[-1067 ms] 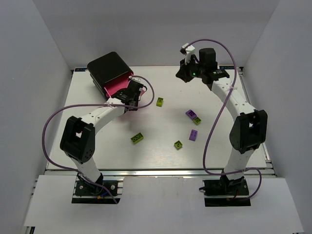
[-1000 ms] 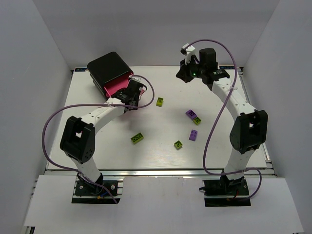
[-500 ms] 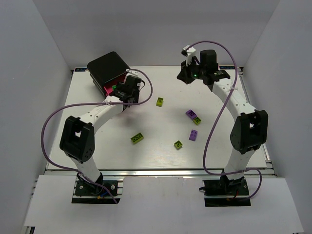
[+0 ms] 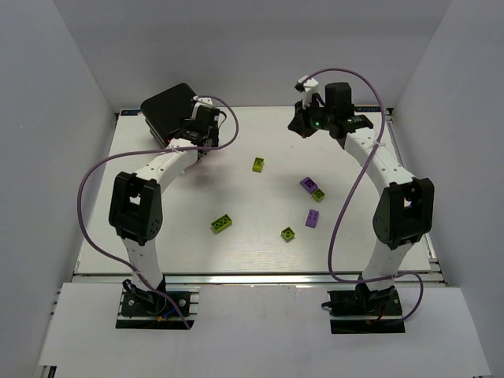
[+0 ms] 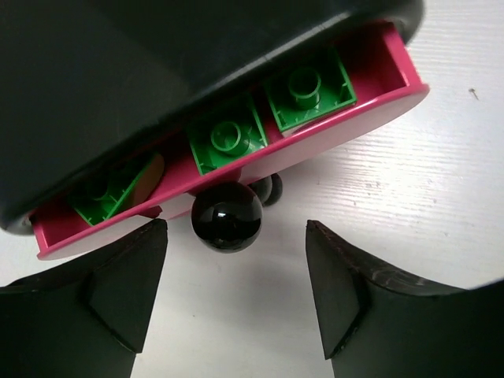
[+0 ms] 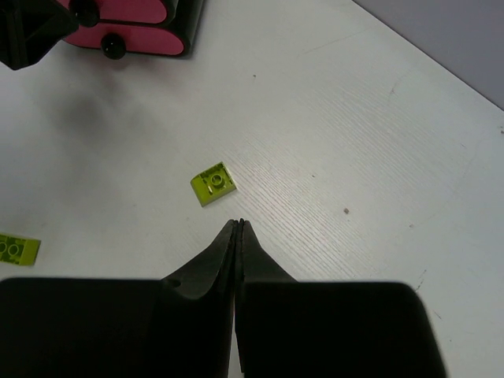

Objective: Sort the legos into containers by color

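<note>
The black cabinet [image 4: 168, 110] stands at the back left. In the left wrist view its top pink drawer [image 5: 339, 130] is out a little and shows three dark green legos [image 5: 309, 88]. My left gripper [image 5: 235, 236] is open, its fingers on either side of the drawer's black knob [image 5: 227, 216], just in front of it; in the top view it [image 4: 198, 127] is at the cabinet front. My right gripper [image 6: 239, 224] is shut and empty, held above a lime lego [image 6: 213, 183]; in the top view it [image 4: 302, 122] is at the back centre.
Loose legos lie mid-table: lime [image 4: 258, 164], purple [image 4: 307, 183] touching a green one [image 4: 318, 194], purple [image 4: 313, 218], lime [image 4: 221, 224], green [image 4: 288, 233]. The right wrist view shows the cabinet's pink drawers [image 6: 142, 39] and another lime lego [image 6: 17, 249].
My left gripper has moved back toward the cabinet and the pink drawer has slid most of the way in. The right arm has barely moved.
</note>
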`<state>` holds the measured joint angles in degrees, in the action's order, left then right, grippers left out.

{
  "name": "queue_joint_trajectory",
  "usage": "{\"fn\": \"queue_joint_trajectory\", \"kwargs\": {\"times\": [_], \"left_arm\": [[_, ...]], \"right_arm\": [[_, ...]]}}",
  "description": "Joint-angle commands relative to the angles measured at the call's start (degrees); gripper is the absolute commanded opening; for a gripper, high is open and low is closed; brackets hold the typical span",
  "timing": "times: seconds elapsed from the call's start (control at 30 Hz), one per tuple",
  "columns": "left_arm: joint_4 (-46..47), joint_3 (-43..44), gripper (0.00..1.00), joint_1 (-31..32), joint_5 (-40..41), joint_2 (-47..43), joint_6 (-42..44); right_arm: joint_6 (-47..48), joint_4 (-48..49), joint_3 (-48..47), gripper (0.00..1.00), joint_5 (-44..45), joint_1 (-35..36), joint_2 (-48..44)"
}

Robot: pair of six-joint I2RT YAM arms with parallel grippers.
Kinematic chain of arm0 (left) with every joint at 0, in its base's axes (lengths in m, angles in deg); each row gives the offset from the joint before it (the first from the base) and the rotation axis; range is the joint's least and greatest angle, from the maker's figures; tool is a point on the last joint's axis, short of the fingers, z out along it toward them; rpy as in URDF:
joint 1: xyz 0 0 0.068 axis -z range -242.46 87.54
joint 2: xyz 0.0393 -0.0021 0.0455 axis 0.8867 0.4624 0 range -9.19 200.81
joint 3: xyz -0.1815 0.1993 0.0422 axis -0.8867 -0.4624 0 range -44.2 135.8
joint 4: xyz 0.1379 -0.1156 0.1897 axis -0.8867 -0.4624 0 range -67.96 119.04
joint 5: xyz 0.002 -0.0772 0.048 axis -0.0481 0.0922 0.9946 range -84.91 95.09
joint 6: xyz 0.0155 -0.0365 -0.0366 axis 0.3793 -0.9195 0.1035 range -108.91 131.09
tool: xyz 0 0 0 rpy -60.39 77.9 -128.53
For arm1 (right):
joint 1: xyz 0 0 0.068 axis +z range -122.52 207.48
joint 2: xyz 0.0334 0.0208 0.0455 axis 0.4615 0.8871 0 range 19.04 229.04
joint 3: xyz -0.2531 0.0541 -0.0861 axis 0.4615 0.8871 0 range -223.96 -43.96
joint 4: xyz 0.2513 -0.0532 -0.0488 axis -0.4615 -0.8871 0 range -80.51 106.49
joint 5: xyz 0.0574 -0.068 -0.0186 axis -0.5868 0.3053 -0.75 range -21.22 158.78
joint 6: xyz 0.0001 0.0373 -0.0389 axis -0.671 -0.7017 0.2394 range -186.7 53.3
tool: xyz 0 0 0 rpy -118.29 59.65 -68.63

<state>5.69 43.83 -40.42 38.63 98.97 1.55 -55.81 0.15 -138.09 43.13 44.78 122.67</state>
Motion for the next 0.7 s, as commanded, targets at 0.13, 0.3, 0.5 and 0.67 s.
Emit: {"fn": "queue_joint_trajectory", "kwargs": {"times": [0.13, 0.3, 0.5, 0.67], "left_arm": [[-0.82, 6.01, 0.82, -2.97, -0.75, 1.09, -2.06], [-1.17, 7.16, 0.81, -3.59, -3.12, 0.83, -3.20], [2.26, 1.01, 0.71, -3.59, -6.20, -5.23, -6.71], [3.31, -5.67, 0.30, -3.59, -7.17, -9.81, -11.72]], "right_arm": [[0.09, 1.31, -0.09, 0.00, -0.72, -0.60, -3.09], [0.35, 0.61, 0.52, 0.00, -1.16, -0.69, -3.35], [0.62, 0.87, 2.19, 0.00, -1.24, -0.69, -4.05], [0.44, 1.13, 2.63, 0.00, -1.60, -0.60, -3.88]]}}
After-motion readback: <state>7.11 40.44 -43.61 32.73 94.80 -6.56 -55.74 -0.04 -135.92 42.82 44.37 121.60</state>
